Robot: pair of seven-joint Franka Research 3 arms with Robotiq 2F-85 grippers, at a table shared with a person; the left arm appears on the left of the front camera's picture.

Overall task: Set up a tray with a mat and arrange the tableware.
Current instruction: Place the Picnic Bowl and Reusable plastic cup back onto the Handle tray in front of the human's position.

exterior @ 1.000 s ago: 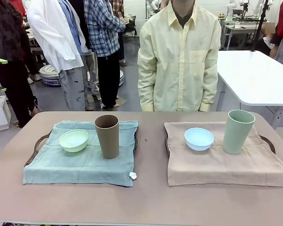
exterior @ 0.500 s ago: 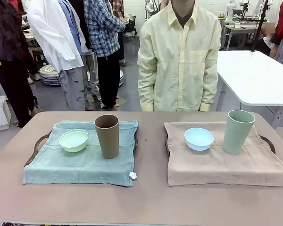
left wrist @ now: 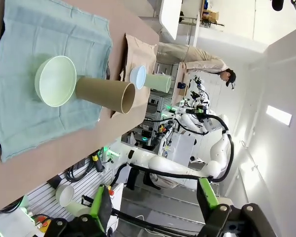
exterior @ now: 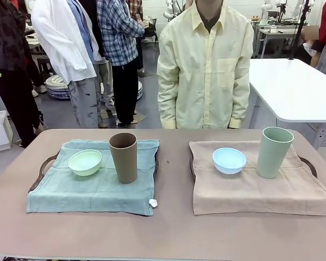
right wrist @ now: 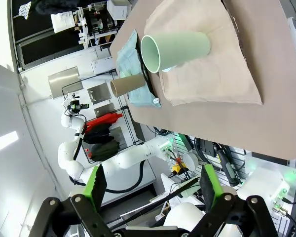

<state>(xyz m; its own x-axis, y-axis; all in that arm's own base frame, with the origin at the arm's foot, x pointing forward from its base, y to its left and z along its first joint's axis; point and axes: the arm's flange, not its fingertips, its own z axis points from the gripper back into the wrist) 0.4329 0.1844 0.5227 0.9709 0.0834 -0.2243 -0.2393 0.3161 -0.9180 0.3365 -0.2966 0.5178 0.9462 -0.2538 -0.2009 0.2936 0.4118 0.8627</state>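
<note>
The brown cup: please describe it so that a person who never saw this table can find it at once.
On the long table lie two cloth mats; take the teal mat on the robot's left. A pale green bowl and the brown cup stand on it, side by side. The cup is the tall, upright one without a handle, and the other tall cup is pale green and stands on the beige mat.

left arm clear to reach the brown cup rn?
Probably yes. The brown cup stands upright with open space on its near side; only the mint bowl sits close beside it. Left gripper is open.
</note>
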